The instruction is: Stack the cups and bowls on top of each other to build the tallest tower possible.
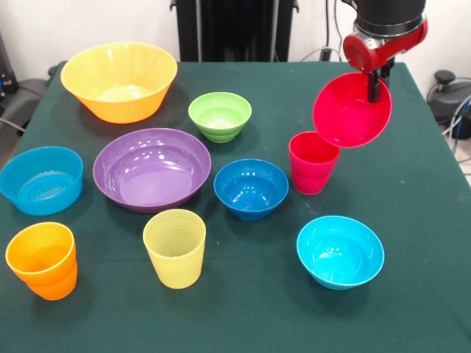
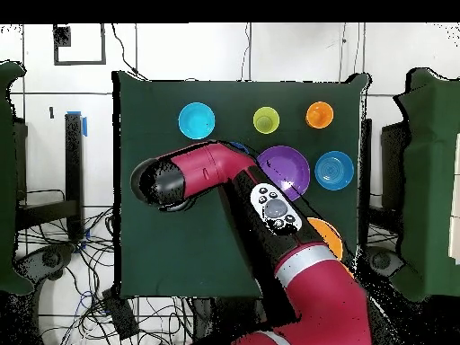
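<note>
My gripper (image 1: 375,90) is shut on the rim of the red bowl (image 1: 352,110), which hangs tilted on its side in the air, its opening facing the camera. The bowl's lower edge is just above and to the right of the red cup (image 1: 313,163), which stands upright on the table. The other cups, pale yellow (image 1: 175,247) and orange (image 1: 43,259), stand near the front left. In the overhead view the arm's wrist (image 2: 158,180) hides the gripper, the red bowl and the red cup.
On the green table (image 1: 412,294) stand the yellow-orange bowl (image 1: 119,79), lime green bowl (image 1: 220,115), purple bowl (image 1: 151,168), dark blue bowl (image 1: 251,188), cyan bowl (image 1: 340,251) and light blue straight-sided bowl (image 1: 42,179).
</note>
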{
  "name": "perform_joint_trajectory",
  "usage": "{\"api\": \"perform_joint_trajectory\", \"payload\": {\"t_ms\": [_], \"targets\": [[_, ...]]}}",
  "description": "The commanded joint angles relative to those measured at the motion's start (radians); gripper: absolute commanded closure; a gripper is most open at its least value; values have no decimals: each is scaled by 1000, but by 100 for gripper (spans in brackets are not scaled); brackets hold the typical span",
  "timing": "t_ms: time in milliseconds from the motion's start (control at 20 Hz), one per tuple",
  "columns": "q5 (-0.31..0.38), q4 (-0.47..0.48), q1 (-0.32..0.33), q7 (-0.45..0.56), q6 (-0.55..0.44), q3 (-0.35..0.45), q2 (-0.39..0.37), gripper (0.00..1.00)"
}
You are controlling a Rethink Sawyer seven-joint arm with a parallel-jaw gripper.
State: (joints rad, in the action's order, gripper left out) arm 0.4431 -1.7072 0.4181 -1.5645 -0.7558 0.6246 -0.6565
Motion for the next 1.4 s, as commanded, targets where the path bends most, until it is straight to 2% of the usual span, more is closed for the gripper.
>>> {"api": "perform_joint_trajectory", "payload": {"t_ms": [50, 250, 900, 1400], "targets": [[60, -27, -2, 35, 12, -17, 20, 100], [61, -6, -3, 46, 1, -17, 34, 100], [52, -49, -1, 25, 9, -15, -7, 100], [61, -54, -4, 18, 29, -20, -1, 100]]}}
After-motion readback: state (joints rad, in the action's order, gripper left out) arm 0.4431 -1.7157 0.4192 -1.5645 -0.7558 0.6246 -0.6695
